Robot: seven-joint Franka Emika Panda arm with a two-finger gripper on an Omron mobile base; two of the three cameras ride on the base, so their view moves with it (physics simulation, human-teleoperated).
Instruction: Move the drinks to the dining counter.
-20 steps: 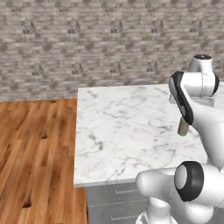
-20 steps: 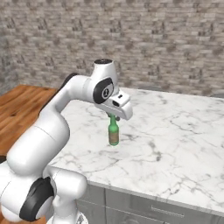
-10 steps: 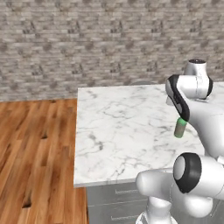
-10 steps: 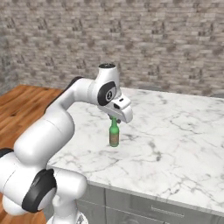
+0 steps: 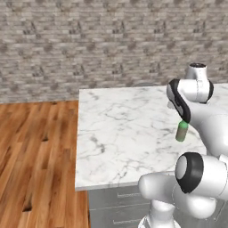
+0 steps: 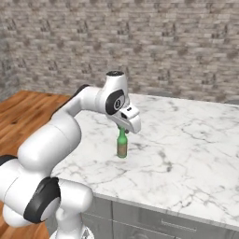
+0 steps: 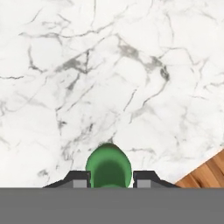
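Green glass bottle [image 6: 122, 146]: smooth and rounded, with a slim neck over a wider body wrapped by a brownish band; it is held upright just above the marble, and the hand view shows its domed green shoulder [image 7: 108, 167] from above.
Gripper [image 6: 122, 130]: white hand with two small dark fingertips [image 7: 78, 179], jaws closed on the bottle's neck from above, one tip on each side of the glass.
Arm: glossy white shells with dark joints, arching from the base over the near edge of the slab down to the bottle; in the left base view its links cover the upper part of the bottle [image 5: 181, 132].
Dining counter [image 5: 120, 133]: broad flat slab of white marble with grey veins and square free edges; the bottle is near its front part, well in from the left edge.
Drawer fronts [image 6: 154, 223]: plain grey panels under the slab, with slim bar handles.
Floor [image 5: 35, 156]: reddish-brown wood planks with dark knots, to the left of the counter.
Wall [image 6: 177, 42]: rough grey stone bricks in uneven courses, behind the counter.
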